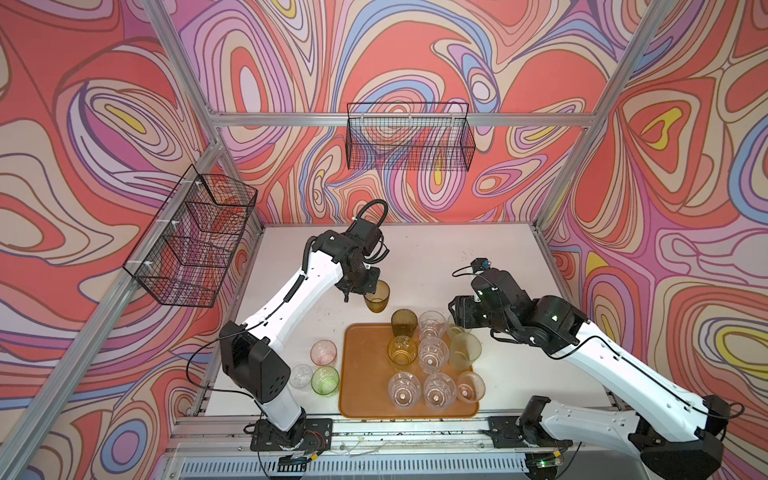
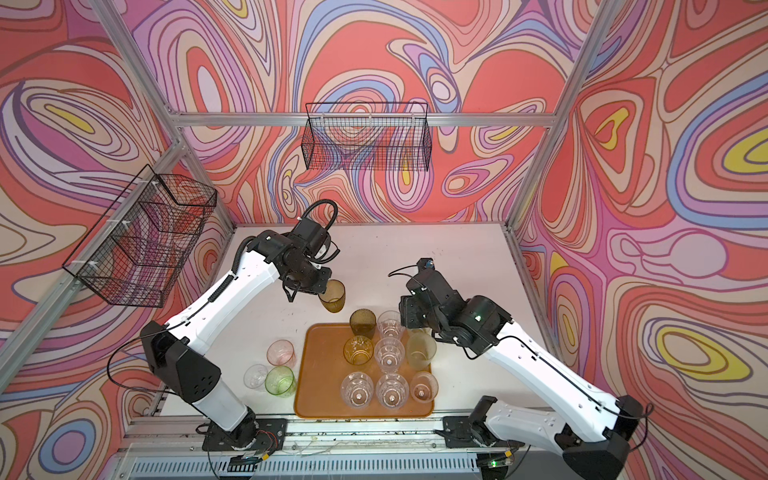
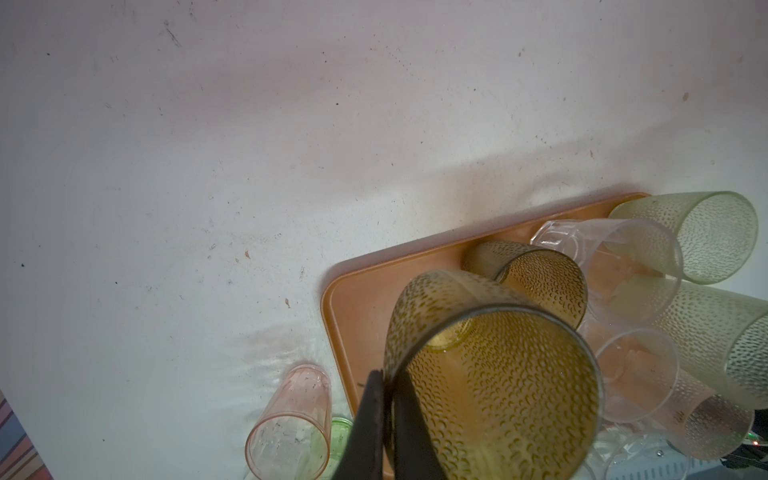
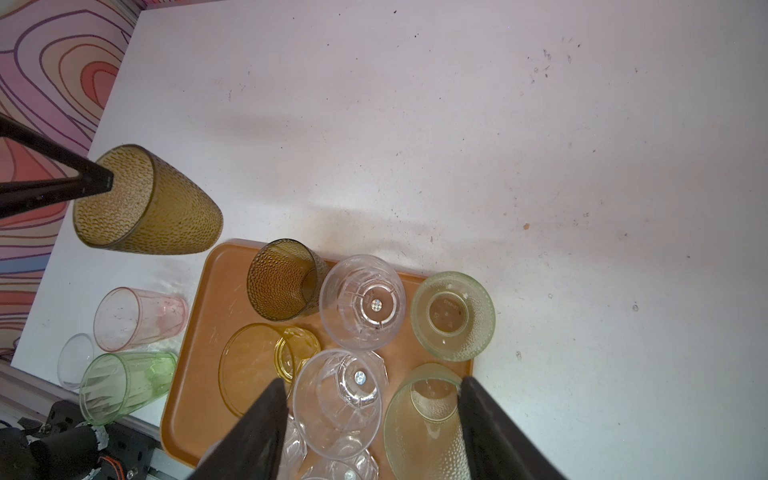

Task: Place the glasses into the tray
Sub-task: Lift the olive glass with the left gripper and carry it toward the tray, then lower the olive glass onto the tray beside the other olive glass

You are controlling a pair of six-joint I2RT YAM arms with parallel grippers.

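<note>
One counter (image 1: 415, 257): white and scuffed, we note.
Tray (image 1: 361, 374): near middle; glasses (image 1: 433, 353) stand on its right half.
Left jaws: pinched on amber tumbler (image 1: 377, 296) rim, lifted beyond tray's far edge.
Right jaws: spread wide, empty, above tray's far-right glasses.

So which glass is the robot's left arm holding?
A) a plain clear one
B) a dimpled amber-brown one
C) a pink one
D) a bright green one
B: the left gripper is pinched shut on the rim of the dimpled amber-brown glass, seen in its wrist view.
</note>
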